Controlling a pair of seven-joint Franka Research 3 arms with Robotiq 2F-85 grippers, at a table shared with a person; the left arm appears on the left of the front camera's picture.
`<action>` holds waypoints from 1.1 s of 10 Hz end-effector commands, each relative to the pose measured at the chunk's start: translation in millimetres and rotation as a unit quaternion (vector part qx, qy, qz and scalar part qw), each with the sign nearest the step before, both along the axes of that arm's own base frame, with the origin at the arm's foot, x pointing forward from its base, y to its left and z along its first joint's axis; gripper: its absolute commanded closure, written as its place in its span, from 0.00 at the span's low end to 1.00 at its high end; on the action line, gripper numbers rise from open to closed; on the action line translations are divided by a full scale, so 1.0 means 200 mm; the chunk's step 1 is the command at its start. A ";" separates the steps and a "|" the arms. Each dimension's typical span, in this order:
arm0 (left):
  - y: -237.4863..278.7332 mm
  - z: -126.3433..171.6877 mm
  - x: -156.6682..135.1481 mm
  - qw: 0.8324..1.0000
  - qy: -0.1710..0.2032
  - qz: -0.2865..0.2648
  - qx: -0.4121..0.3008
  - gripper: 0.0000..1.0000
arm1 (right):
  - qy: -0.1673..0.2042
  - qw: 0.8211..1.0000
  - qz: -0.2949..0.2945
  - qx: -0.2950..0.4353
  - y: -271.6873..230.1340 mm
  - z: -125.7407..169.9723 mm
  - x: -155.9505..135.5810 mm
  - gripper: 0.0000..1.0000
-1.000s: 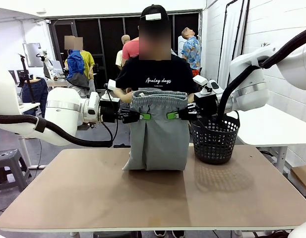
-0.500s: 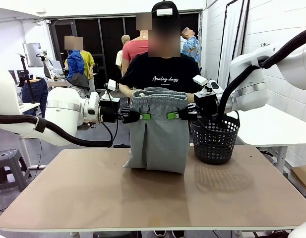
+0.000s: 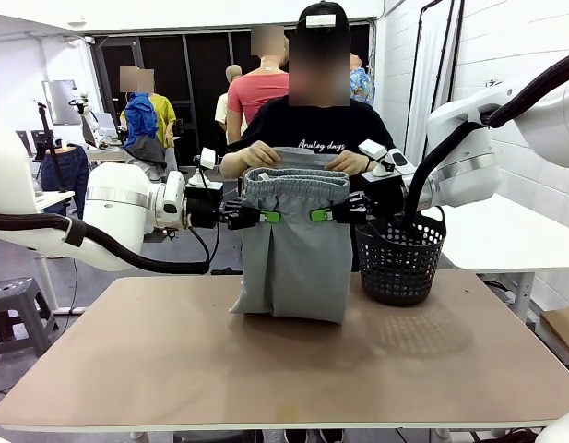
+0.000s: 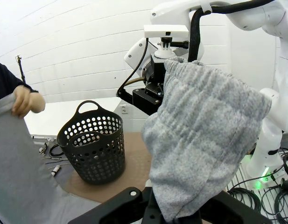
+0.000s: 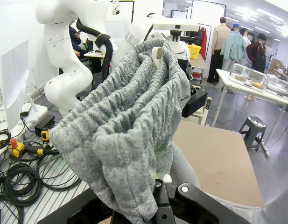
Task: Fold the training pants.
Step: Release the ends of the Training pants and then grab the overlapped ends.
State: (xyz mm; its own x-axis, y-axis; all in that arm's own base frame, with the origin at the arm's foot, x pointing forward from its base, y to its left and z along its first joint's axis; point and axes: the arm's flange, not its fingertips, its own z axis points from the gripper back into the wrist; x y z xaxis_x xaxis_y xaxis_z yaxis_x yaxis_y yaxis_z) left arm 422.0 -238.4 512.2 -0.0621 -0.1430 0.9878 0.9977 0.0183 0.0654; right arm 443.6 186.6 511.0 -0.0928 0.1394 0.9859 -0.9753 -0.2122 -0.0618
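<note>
The light grey training pants (image 3: 293, 258) hang upright above the table, their lower end resting in a fold on the tabletop. My left gripper (image 3: 268, 217) is shut on the waistband's left side, and my right gripper (image 3: 319, 216) is shut on its right side. The person behind holds the leg end of the pants behind the waistband with both hands (image 3: 259, 155). In the left wrist view, bunched grey pants fabric (image 4: 204, 130) rises from my left gripper (image 4: 174, 212). In the right wrist view, gathered pants fabric (image 5: 129, 126) covers my right gripper (image 5: 153, 200).
A black mesh basket (image 3: 399, 263) stands on the brown table (image 3: 266, 369) just right of the pants, close under my right arm; the left wrist view shows this basket (image 4: 92, 149) too. The person stands at the far table edge.
The person has shifted to the right and raised both hands with the leg end of the pants, holding it up behind the waistband. Both grippers have stayed where they were.
</note>
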 end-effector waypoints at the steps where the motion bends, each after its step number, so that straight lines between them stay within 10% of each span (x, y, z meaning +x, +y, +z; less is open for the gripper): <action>1: -0.01 0.02 0.00 1.000 0.000 0.004 -0.009 1.00 | -0.001 1.000 0.002 0.016 0.00 -0.01 -0.01 1.00; 11: -0.01 0.02 0.00 1.000 0.000 0.004 -0.009 1.00 | -0.001 1.000 0.002 0.016 0.00 -0.01 -0.01 1.00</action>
